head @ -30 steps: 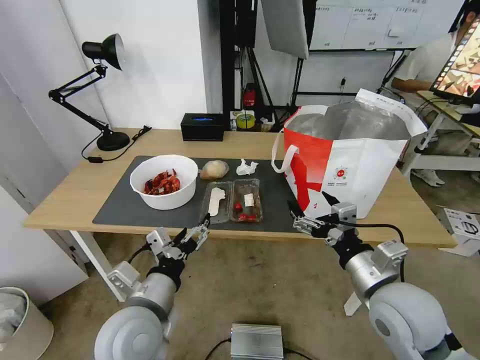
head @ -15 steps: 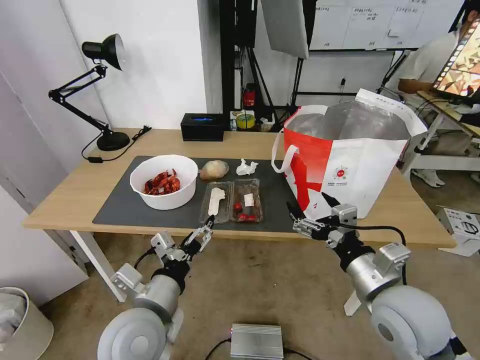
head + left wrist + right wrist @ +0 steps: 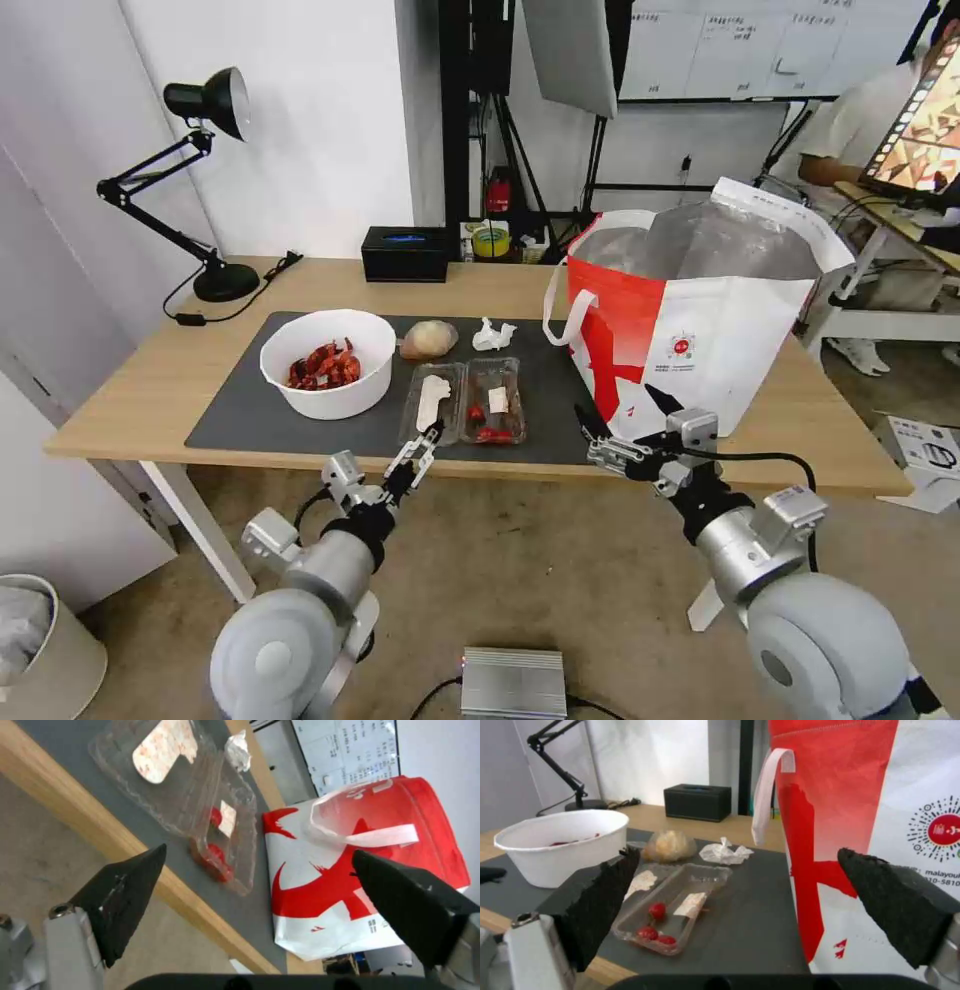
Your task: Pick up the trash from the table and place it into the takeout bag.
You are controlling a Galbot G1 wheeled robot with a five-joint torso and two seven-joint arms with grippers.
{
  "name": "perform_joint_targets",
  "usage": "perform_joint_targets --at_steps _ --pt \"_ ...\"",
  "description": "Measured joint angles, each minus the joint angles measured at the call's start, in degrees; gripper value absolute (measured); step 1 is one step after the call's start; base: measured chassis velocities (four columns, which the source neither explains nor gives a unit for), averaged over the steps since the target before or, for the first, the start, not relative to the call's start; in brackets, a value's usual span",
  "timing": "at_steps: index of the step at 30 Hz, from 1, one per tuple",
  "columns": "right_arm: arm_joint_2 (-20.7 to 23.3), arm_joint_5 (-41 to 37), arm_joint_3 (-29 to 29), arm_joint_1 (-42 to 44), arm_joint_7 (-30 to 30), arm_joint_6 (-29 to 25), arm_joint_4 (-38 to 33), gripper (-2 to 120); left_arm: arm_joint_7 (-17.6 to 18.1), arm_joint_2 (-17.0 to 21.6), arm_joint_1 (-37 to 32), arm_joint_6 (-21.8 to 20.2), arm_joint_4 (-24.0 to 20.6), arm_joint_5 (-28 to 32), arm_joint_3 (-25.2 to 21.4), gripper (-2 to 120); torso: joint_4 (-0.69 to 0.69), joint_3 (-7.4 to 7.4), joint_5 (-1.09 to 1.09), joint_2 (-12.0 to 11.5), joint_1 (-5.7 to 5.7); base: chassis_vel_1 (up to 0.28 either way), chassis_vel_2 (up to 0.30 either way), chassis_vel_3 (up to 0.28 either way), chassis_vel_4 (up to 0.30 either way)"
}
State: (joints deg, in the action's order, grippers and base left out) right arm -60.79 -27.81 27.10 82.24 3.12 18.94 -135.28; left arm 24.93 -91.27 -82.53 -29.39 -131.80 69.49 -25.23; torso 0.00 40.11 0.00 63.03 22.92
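Note:
On the table, the dark grey mat holds the trash: a white bowl of red shells, a beige wrapped lump, a crumpled tissue and a clear hinged tray with red scraps. To the right of the mat stands the red-and-white takeout bag, its foil mouth open. My left gripper is open at the table's front edge, just before the tray. My right gripper hovers open at the front edge beside the bag, right of the tray.
A black box and a black desk lamp stand at the table's back. A grey metal box lies on the floor between my arms, and a white bin stands at the lower left.
My left gripper has moved forward and to the right, up to the table edge near the tray. The right gripper has barely moved.

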Motion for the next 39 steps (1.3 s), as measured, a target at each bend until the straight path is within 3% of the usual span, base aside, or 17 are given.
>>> perform_joint_targets --at_steps 18,39 --pt "-0.2 -1.0 3.8 3.1 0.1 0.0 -1.4 100 3.5 0.0 3.8 0.6 4.7 3.1 2.0 100 0.0 0.0 0.0 0.0 0.0 0.0 0.0 0.0 0.0" --pt "-1.0 -1.0 5.6 5.2 0.1 -0.2 -1.9 100 4.6 0.0 9.0 2.3 11.1 5.3 2.7 100 0.0 0.0 0.0 0.0 0.0 0.0 0.0 0.0 0.0"
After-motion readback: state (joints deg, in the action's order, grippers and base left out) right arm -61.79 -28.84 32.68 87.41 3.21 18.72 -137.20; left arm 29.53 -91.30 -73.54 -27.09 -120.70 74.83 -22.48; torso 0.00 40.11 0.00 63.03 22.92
